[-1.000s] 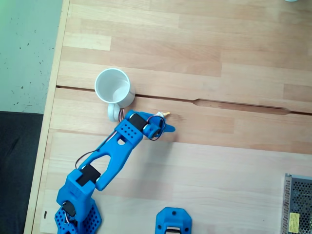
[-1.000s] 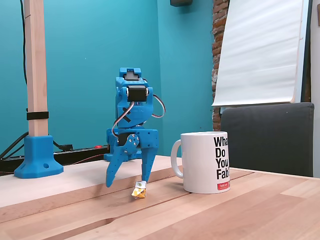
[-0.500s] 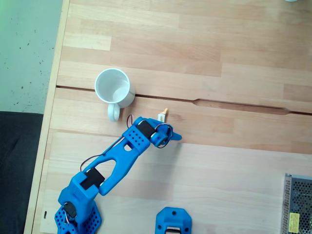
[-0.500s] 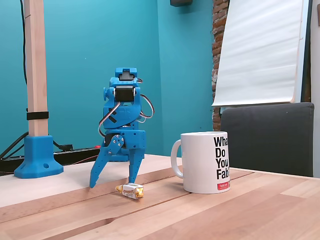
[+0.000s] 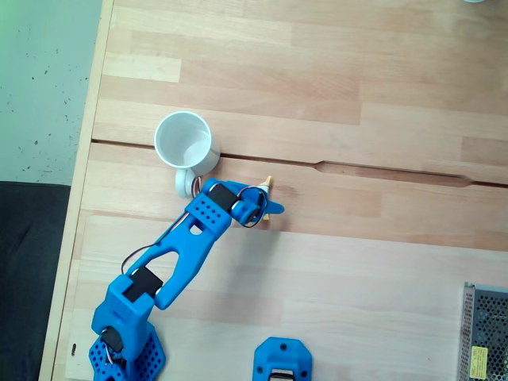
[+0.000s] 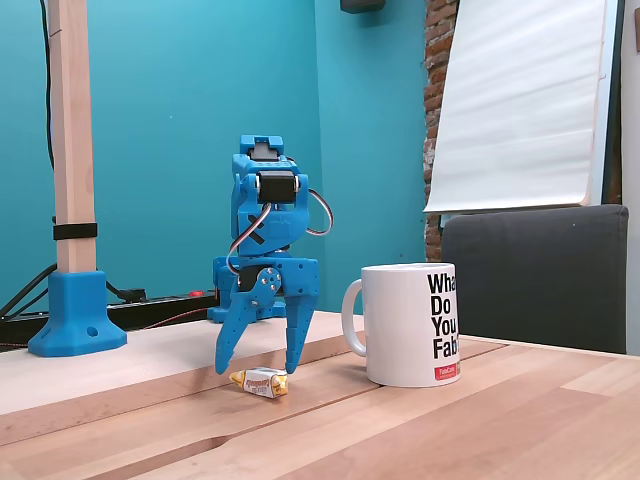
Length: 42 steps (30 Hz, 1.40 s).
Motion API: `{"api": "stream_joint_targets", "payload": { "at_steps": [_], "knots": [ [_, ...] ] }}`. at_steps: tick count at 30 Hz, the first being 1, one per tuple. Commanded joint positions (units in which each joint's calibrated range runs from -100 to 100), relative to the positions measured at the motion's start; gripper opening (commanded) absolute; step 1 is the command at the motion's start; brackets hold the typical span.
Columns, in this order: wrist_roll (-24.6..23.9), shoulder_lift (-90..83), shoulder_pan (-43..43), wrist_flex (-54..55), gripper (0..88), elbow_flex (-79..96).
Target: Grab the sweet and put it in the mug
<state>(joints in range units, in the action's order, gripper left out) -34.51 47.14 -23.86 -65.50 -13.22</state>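
Observation:
The sweet [image 6: 258, 381] lies flat on the wooden table, a small white wrapped candy with yellow ends; from above, just its yellow tip [image 5: 267, 184] pokes out past the blue arm. My gripper [image 6: 256, 367] is open and points down, with one finger on either side of the sweet and the tips just above the table. Nothing is held. In the top-down fixed view the gripper [image 5: 265, 200] sits right of the mug's handle. The white mug [image 5: 186, 142] stands upright and looks empty; the side fixed view shows the mug [image 6: 414, 324] right of the gripper, bearing black lettering.
A groove [image 5: 381, 171] runs across the table. The table's left edge [image 5: 83, 159] is close to the mug. A blue printed part [image 5: 282, 361] and a metal mesh box [image 5: 484, 333] sit at the near edge. A wooden post on a blue foot [image 6: 75, 300] stands behind.
The sweet, propped up a second ago, now lies flat. The gripper swung away from the mug, then came back and now straddles the sweet.

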Motion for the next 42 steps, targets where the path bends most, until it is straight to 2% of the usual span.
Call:
{"api": "stream_joint_targets", "payload": {
  "at_steps": [1, 42],
  "knots": [
    [-0.1, -0.8, 0.2, 0.4, 36.4, -2.5],
    [0.0, 1.7, 0.1, 0.4, 36.4, -6.0]
  ]
}}
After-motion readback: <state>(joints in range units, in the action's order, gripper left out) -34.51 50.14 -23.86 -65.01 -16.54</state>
